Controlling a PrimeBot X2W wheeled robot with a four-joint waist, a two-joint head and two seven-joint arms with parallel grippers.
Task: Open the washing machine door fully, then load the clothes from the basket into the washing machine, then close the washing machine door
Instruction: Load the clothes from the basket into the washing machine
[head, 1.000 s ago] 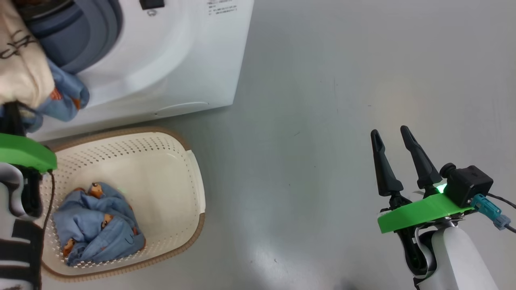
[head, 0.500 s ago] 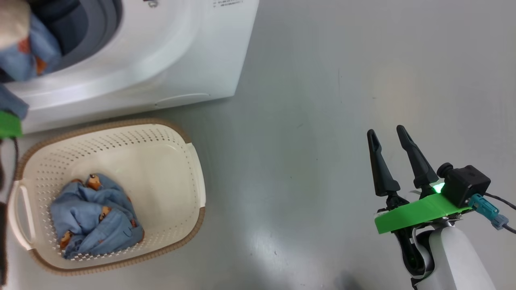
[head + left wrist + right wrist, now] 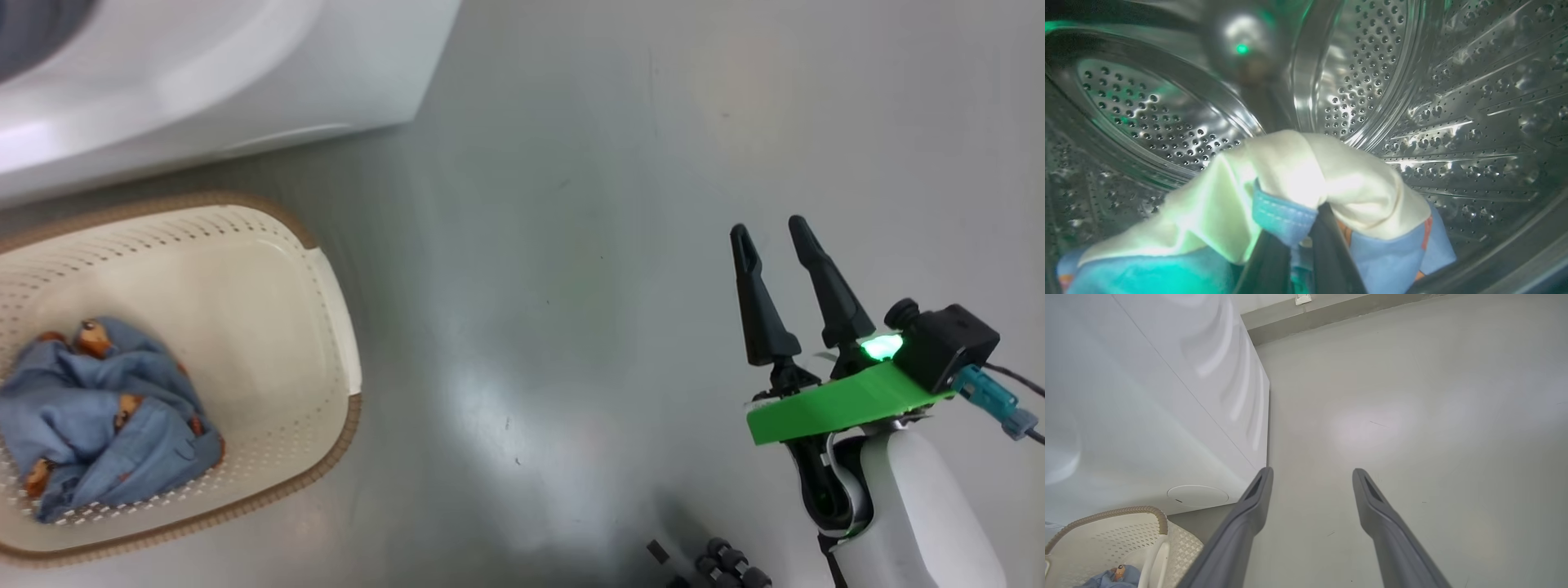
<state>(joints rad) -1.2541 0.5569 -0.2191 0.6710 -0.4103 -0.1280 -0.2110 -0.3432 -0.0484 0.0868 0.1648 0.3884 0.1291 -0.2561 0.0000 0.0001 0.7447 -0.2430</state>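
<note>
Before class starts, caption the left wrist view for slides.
Left gripper holds a blue, cream-lined garment inside the steel drum.

basket [image 3: 353, 416]: on the floor [image 3: 571, 163], just before the washing machine [image 3: 245, 73]
clothes [image 3: 106, 416]: in the basket
garment [image 3: 1290, 171]: inside the drum [image 3: 1412, 81]

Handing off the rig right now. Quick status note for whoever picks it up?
Left gripper: shut on a garment, inside the drum, not yet released.
Right gripper: open, empty, over the floor.
Basket: beside the washer, one blue bundle in it.
Done: one garment carried into the drum.
Left: release it, load the bundle, close the door.
</note>
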